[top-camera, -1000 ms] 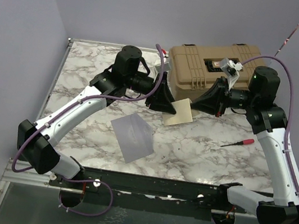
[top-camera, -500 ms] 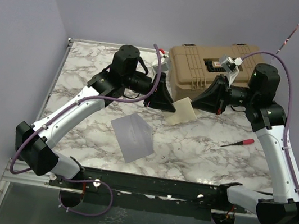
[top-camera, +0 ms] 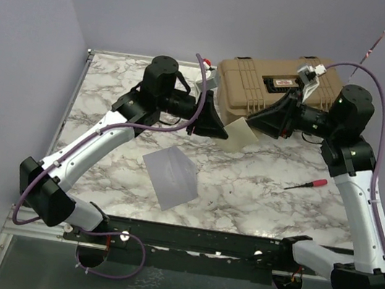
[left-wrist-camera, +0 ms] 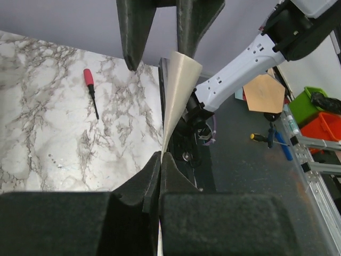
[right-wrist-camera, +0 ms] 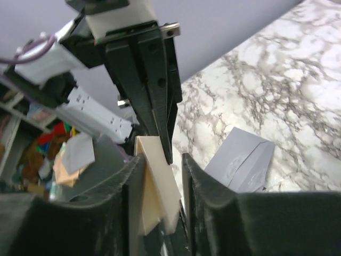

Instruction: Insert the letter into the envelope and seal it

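The tan letter (top-camera: pixel 237 132) hangs in the air in front of the toolbox, folded or curled, between both grippers. My left gripper (top-camera: pixel 217 128) is shut on its near edge; in the left wrist view the jaws (left-wrist-camera: pixel 160 158) pinch the letter (left-wrist-camera: pixel 178 90). My right gripper (top-camera: pixel 255 119) is open; its fingers straddle the letter's other end without pressing it, as the right wrist view (right-wrist-camera: pixel 162 160) shows with the letter (right-wrist-camera: pixel 160 184) between them. The blue-grey envelope (top-camera: pixel 169 177) lies flat on the marble table below, also in the right wrist view (right-wrist-camera: pixel 240 160).
A tan toolbox (top-camera: pixel 276 81) stands at the back right, just behind the grippers. A red-handled screwdriver (top-camera: pixel 306 184) lies on the table at the right, also in the left wrist view (left-wrist-camera: pixel 90 90). Purple walls close in the left and back.
The letter has risen a little and tilted towards the toolbox. The right arm has lifted and drawn back to the right, its jaws now loose around the letter. The envelope has not moved.
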Available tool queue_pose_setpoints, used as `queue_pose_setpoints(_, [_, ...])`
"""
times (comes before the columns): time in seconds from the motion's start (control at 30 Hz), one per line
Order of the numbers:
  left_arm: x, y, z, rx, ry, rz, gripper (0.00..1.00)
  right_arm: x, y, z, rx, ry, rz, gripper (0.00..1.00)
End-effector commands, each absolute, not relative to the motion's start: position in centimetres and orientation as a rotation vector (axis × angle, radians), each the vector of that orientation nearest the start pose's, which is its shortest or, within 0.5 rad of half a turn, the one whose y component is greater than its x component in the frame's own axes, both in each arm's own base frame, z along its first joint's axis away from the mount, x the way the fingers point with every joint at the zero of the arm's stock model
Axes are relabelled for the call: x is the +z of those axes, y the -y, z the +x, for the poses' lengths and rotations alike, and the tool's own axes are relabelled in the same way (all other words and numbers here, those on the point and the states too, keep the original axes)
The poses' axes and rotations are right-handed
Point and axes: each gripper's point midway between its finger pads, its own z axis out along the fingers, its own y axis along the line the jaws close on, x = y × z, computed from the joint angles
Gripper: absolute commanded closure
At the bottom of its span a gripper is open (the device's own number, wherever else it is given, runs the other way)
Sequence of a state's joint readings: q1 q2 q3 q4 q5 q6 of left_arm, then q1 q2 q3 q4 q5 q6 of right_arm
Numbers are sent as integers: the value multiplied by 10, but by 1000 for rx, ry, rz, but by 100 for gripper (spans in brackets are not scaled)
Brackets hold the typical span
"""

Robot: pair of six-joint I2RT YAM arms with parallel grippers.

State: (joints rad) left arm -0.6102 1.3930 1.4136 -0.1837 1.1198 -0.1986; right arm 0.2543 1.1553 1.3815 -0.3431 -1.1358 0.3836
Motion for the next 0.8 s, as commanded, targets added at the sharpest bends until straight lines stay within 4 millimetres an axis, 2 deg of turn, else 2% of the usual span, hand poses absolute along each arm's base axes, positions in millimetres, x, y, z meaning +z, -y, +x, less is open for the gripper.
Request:
queue_pose_setpoints(0.0, [396, 334, 204, -1446, -1404, 1157, 100, 442, -211, 241, 1218, -1630, -502, 57])
queue_pose_setpoints(0.07, [403, 334, 206, -1437, -1396, 1126, 100, 451, -203, 249, 1170, -1617, -396, 44])
queue_pose_setpoints(0.17, [422, 334, 213, -1425, -1383, 1039, 100, 461, -193, 257, 1133, -1616, -258, 35])
queue_pose_setpoints(0.3, [451, 335, 216, -1505, -1335, 882, 100, 464, -200, 244, 1245, -1529, -270, 9])
queue_pose_setpoints(0.4, [469, 335, 216, -1598, -1291, 770, 100, 457, -207, 239, 1334, -1513, -285, 4])
queue_pose_setpoints(0.5, [476, 337, 222, -1628, -1293, 681, 100, 453, -213, 239, 1411, -1508, -283, 4])
queue_pose_setpoints(0.57, [476, 338, 225, -1640, -1306, 650, 100, 456, -215, 237, 1436, -1475, -301, 9])
queue_pose_setpoints(0.77, [477, 343, 224, -1670, -1315, 609, 100, 460, -218, 240, 1435, -1467, -337, 37])
